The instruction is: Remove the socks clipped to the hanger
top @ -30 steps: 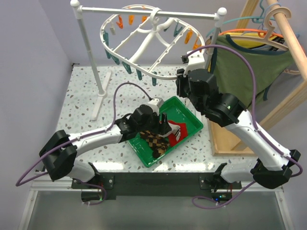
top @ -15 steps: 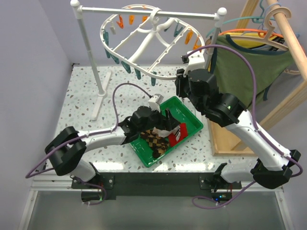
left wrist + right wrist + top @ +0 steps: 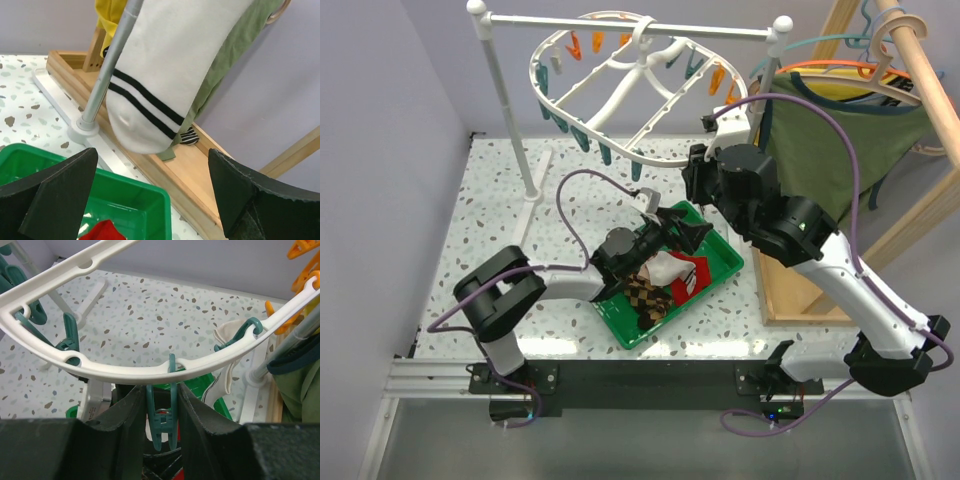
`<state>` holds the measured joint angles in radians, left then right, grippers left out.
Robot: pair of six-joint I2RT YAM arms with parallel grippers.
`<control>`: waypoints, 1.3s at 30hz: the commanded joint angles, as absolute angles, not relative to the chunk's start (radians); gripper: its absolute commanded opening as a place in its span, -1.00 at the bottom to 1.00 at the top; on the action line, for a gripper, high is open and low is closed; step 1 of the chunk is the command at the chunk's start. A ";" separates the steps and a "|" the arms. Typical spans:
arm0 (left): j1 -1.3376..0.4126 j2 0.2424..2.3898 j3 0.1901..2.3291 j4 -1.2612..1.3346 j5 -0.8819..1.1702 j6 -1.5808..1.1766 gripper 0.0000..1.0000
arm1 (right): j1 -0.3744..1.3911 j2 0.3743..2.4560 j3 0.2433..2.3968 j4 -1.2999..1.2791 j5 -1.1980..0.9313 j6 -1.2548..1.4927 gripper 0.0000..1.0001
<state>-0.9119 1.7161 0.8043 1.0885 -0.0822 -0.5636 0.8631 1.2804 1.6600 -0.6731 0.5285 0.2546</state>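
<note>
Since a second ago the left hand (image 3: 682,228) has risen from the green tray (image 3: 620,325) and spread wide, holding nothing, and a white sock (image 3: 665,266) now lies under it beside the red sock (image 3: 688,282) and checkered socks (image 3: 645,298). The right arm stands close behind this hand, and open counter (image 3: 490,200) lies to its left. The right hand (image 3: 161,392) is narrow and pinches a teal clip (image 3: 160,427) under the hanger (image 3: 125,371) rim, and a striped sock (image 3: 165,75) hangs to its right.
</note>
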 commanded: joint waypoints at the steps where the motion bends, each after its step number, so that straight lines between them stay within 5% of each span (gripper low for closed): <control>1: -0.919 1.758 0.897 1.246 -0.101 -0.460 0.94 | 0.865 1.252 1.646 -0.657 0.512 0.282 -1.00; 7: -0.917 1.844 1.000 1.272 -0.147 -0.416 0.88 | 0.865 1.249 1.641 -0.653 0.514 0.287 -1.00; 15: -0.910 1.902 1.063 1.246 -0.156 -0.402 0.36 | 0.865 1.229 1.626 -0.652 0.508 0.290 -1.00; 18: -0.902 1.907 1.057 1.253 -0.123 -0.436 -0.13 | 0.865 1.230 1.628 -0.657 0.505 0.287 -1.00; 19: -0.897 1.905 1.054 1.256 -0.117 -0.448 -0.50 | 0.865 1.232 1.631 -0.661 0.502 0.287 -0.99; 22: -0.894 1.887 1.049 1.249 -0.081 -0.491 -0.90 | 0.865 1.238 1.635 -0.666 0.496 0.285 -0.88; 39: -0.896 1.629 0.907 1.043 0.141 -0.704 -1.00 | 0.865 1.253 1.663 -0.698 0.411 0.285 -0.09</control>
<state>-0.8970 1.7073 0.9413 1.0725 0.0582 -0.6277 0.8627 1.2537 1.6287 -0.6659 0.4534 0.2726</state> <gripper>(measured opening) 0.026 0.388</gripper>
